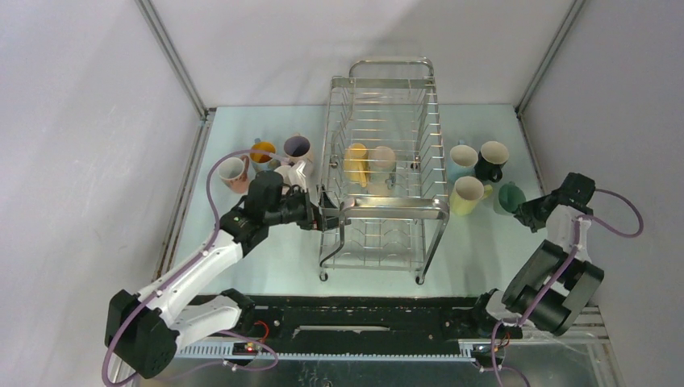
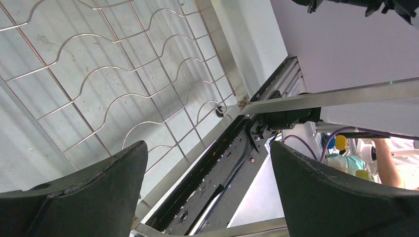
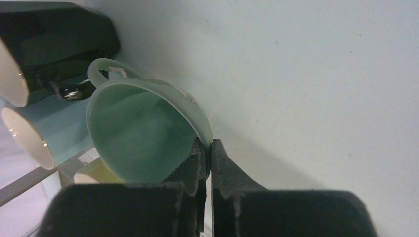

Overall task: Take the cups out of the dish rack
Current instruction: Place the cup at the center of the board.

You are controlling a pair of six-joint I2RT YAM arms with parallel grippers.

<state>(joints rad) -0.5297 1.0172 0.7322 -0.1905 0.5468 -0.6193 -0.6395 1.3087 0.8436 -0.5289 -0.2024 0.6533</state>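
Right gripper (image 3: 207,148) pinched the green cup (image 3: 143,133) by its rim, seemingly shallowly, so it could slip onto neighbouring cups (image 3: 59,34); left gripper (image 2: 208,148) gaped empty.

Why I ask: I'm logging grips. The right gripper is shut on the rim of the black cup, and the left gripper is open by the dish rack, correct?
Not quite. The right gripper is shut on the rim of the pale green cup, not the black cup beside it, as the right wrist view shows. The left gripper is open by the dish rack.
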